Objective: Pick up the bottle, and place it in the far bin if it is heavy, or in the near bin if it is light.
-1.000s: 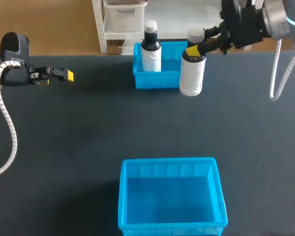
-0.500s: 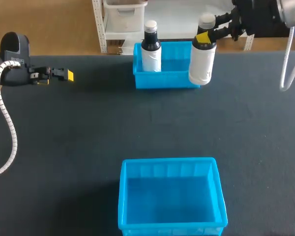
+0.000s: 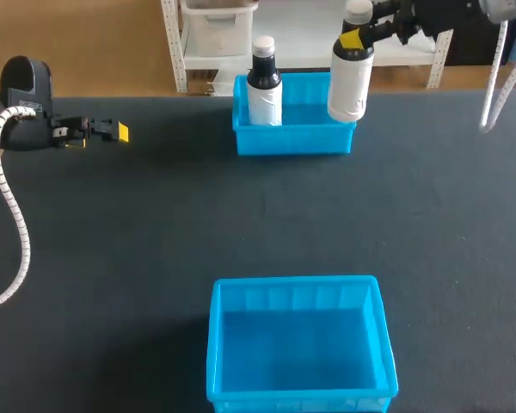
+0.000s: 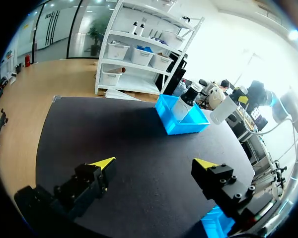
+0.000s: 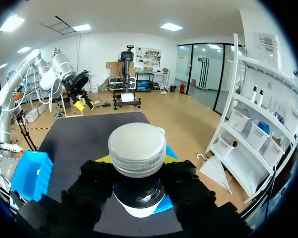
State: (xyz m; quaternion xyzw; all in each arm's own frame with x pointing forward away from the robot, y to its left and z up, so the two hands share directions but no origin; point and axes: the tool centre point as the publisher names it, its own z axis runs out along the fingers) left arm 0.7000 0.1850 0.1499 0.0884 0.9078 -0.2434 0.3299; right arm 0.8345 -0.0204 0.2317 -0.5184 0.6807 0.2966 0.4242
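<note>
A white bottle (image 3: 347, 82) with a pale cap hangs by its neck in my right gripper (image 3: 355, 36), which is shut on it, above the right end of the far blue bin (image 3: 292, 141). In the right wrist view the cap (image 5: 137, 148) sits between the black fingers of that gripper (image 5: 137, 187). The near blue bin (image 3: 297, 282) stands at the table's front. My left gripper (image 3: 113, 132) rests at the far left of the table; in its own view the left gripper (image 4: 154, 171) is open with nothing in it, and the white bottle (image 4: 223, 110) hovers beside the far bin (image 4: 188, 126).
A dark bottle (image 3: 264, 84) with a white label and white cap stands upright in the far bin's left end. The black tabletop (image 3: 155, 224) stretches between the two bins. The left arm's white cable (image 3: 15, 215) runs along the left edge.
My right arm has lifted the white bottle and carried it back and to the right, from in front of the far bin to above its right end. The left arm is still.
</note>
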